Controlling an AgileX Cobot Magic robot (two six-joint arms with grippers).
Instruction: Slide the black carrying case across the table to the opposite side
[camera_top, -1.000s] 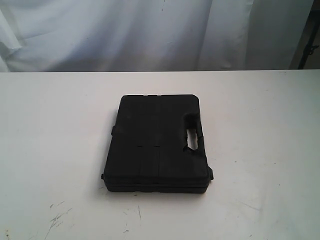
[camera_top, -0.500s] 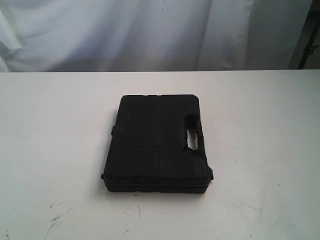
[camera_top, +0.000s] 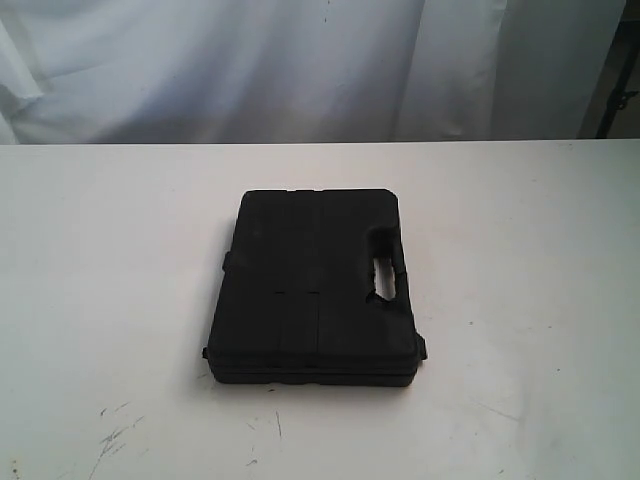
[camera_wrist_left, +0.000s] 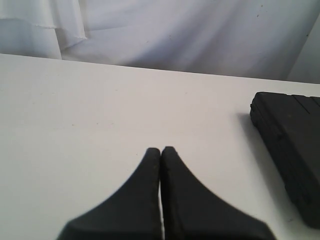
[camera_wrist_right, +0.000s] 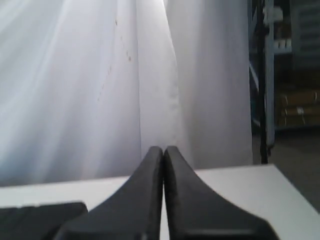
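The black carrying case (camera_top: 315, 285) lies flat near the middle of the white table (camera_top: 110, 270), its handle slot on the right side. Neither gripper shows in the exterior view. In the left wrist view my left gripper (camera_wrist_left: 160, 149) is shut with nothing in it, above bare table, and the case (camera_wrist_left: 292, 145) lies apart from it. In the right wrist view my right gripper (camera_wrist_right: 163, 148) is shut and empty; a corner of the case (camera_wrist_right: 35, 215) shows beside it, not touching.
A white curtain (camera_top: 300, 60) hangs behind the table's far edge. Dark scuff marks (camera_top: 115, 435) mark the near left of the tabletop. A dark stand (camera_wrist_right: 262, 75) and shelving stand beyond the table's right end.
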